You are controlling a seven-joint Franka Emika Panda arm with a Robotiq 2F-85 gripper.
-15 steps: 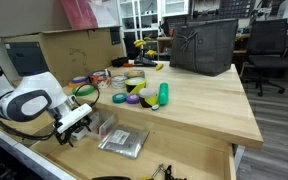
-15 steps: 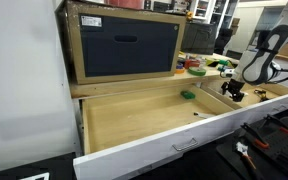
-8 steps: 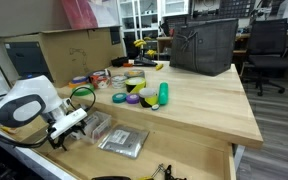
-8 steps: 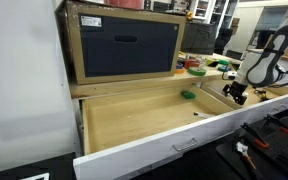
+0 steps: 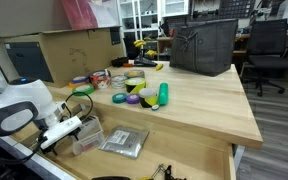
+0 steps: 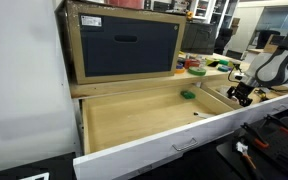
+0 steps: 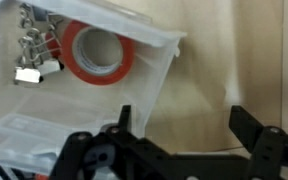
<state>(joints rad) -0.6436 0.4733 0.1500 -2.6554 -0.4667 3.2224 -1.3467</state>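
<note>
My gripper (image 7: pixel 184 125) is open, with nothing between its two black fingers (image 7: pixel 249 124). In the wrist view it hangs over the bare wooden floor of the open drawer, just beside the edge of a clear plastic container (image 7: pixel 134 60). That container holds a red tape roll (image 7: pixel 99 52) and some binder clips (image 7: pixel 34 48). In an exterior view the gripper (image 5: pixel 72 127) sits low at the table's near left corner, next to the clear container (image 5: pixel 88 135). A silvery packet (image 5: pixel 124 142) lies just beyond it. The gripper (image 6: pixel 241 95) also shows at the far right, in the drawer.
Tape rolls (image 5: pixel 134 88) and a green bottle (image 5: pixel 163 95) cluster mid-table. A black bag (image 5: pixel 202 45) and a cardboard box (image 5: pixel 74 50) stand at the back. A wide wooden drawer (image 6: pixel 144 120) stands pulled open with a small green item (image 6: pixel 188 95) inside.
The arm has drawn back toward the table's near left corner, away from the tape rolls. The gripper stayed open; the clear container moved.
</note>
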